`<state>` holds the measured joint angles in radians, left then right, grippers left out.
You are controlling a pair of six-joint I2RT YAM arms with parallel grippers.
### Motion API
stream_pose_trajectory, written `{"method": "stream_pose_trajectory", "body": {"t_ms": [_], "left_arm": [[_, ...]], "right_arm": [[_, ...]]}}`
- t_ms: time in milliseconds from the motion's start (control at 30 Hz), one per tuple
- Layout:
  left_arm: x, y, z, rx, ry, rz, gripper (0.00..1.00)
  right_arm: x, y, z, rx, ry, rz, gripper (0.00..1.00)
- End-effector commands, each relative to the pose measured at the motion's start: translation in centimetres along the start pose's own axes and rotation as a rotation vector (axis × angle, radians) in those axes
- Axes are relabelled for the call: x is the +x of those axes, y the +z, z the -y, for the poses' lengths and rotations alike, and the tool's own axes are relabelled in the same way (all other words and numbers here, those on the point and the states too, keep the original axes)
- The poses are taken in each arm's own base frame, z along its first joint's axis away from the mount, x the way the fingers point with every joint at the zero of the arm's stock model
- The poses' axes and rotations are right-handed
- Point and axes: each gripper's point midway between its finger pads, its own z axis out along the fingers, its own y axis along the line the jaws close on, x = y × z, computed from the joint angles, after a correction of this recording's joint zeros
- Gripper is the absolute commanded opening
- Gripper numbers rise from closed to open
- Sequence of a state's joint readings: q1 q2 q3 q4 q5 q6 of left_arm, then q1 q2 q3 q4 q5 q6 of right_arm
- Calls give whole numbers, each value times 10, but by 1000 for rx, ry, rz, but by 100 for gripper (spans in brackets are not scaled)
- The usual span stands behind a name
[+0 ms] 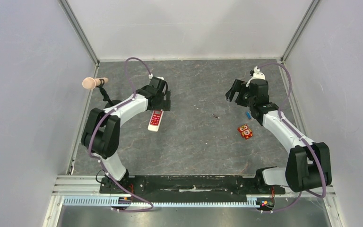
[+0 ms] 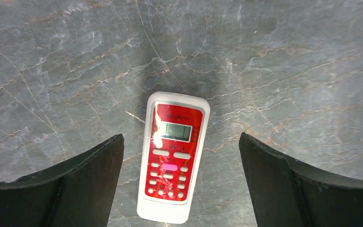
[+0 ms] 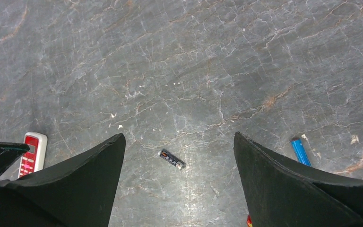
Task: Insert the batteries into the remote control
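Where pale walls (image 1: 28, 71) enclose, veined grey tabletop (image 1: 194, 146), remote (image 1: 156, 120)

It was a robotics lab cell: plain pale wall panels (image 1: 28, 71) in aluminium framing (image 1: 79, 30) boxed in a grey stone-patterned table (image 1: 194, 142), with the left arm (image 1: 123, 108) and right arm (image 1: 283, 126) bolted to a black base rail (image 1: 194, 183).

Two batteries (image 3: 172, 159) (image 3: 300, 151), one remote control (image 2: 172, 156), one owl-faced square (image 1: 245, 131).
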<state>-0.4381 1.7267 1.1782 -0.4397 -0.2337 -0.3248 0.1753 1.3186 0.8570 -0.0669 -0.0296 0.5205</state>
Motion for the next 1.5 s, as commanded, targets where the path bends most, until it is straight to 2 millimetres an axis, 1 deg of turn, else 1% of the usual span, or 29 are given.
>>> {"method": "stream_pose_trajectory", "body": {"t_ms": [0,133,200,333,400,467,533,567,600,667,700,767,800,833,900,933,967,1000,1033,1100,1200,1267,1333,1467], "left_arm": [[16,13,-5,-17,93,-80,97],[29,22,-9,-17,93,-146,97],[35,26,-8,6,77,-169,96],[42,30,-4,52,51,-207,89],[45,32,-3,65,36,-218,84],[46,32,-3,69,30,-220,77],[46,31,-2,70,22,-219,67],[44,30,-2,74,17,-214,61],[43,29,-1,78,14,-208,52],[39,26,1,86,8,-192,39],[36,24,2,93,2,-180,34],[28,17,7,117,-22,-152,19],[23,13,11,143,-38,-131,15],[16,5,18,186,-53,-108,10],[0,-13,34,279,-94,-52,6],[-10,-22,41,326,-113,-19,6],[-21,-35,50,382,-126,19,5],[-33,-49,58,438,-142,62,4],[-44,-61,64,489,-158,105,3],[-65,-92,76,590,-173,189,3],[-90,-137,91,738,-181,293,2],[-102,-171,99,835,-192,347,2],[-112,-200,106,923,-203,387,2],[-125,-249,115,1072,-229,433,2]], "right_arm": [[4,6,-3,-8,7,-12,87],[6,8,-5,-13,16,-25,87],[8,9,-7,-18,18,-34,86],[11,9,-6,-15,20,-43,85],[12,10,-8,-17,20,-49,84],[12,10,-9,-17,21,-53,84],[14,11,-11,-20,18,-59,84],[14,12,-12,-24,17,-63,84],[15,12,-14,-30,15,-69,84],[17,13,-21,-51,6,-81,83],[18,14,-25,-64,-1,-87,83],[19,13,-37,-105,-26,-96,83],[20,13,-46,-138,-43,-100,84],[21,11,-55,-171,-60,-101,84],[23,7,-78,-265,-89,-101,85],[28,2,-92,-323,-103,-113,85],[24,-3,-110,-398,-118,-93,86],[25,-8,-124,-461,-132,-90,86],[27,-17,-140,-536,-147,-88,87],[27,-34,-168,-665,-175,-75,89],[20,-62,-203,-824,-194,-30,93],[13,-81,-220,-919,-176,6,94],[6,-101,-233,-1014,-154,49,96],[-15,-134,-255,-1152,-146,130,98]]}}
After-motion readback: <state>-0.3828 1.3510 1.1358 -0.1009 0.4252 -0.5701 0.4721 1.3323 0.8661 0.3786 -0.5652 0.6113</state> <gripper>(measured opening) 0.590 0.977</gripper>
